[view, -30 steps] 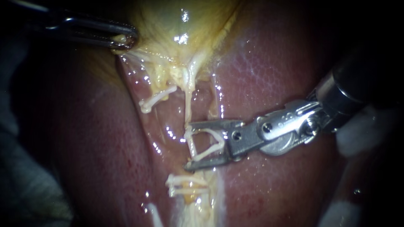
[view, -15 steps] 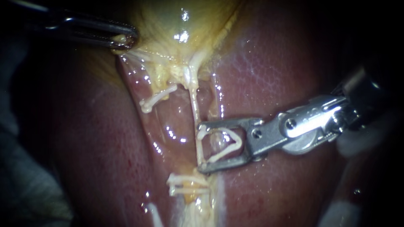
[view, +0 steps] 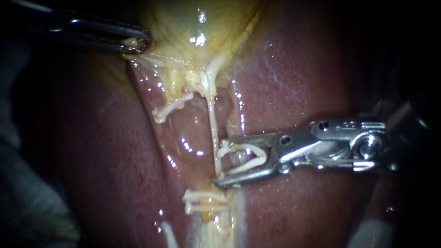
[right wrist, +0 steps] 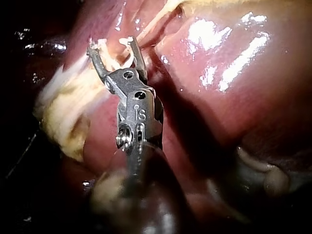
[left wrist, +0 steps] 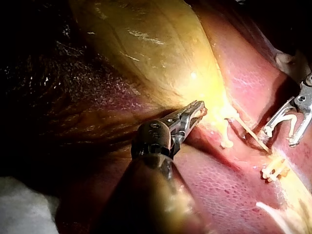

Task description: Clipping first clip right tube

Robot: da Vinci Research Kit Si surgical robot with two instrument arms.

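Pulled back rightward over the last second: right instrument (view: 221,162) levelled out, and the right tube (view: 212,124) swung right with it.

Endoscope: right jaws stood wide, carrying the open clip (view: 243,147) between them. The tube ran from the gallbladder (view: 193,23) down over the liver (view: 298,82) to the set clips (view: 204,202) and crossed right at the jaw tips. Left instrument (view: 135,43) was at far left, jaws closed on gallbladder tissue. I judged the tube thin, limp, wet and easy to tear. Best bite would be mid-span, square across, well inside the clip.

Left wrist: left instrument (left wrist: 197,109) pinched the gallbladder (left wrist: 146,48) edge. Right instrument (left wrist: 280,137) sat just beside the tube (left wrist: 248,131).

Right wrist: right instrument (right wrist: 112,46) had its jaws spread, with the tube (right wrist: 151,27) leading away ahead of them.

Couldn't tell whether the tube was inside the clip mouth or just outside it. The right shaft was lost in the dark, and glare hid detail near the gallbladder neck.
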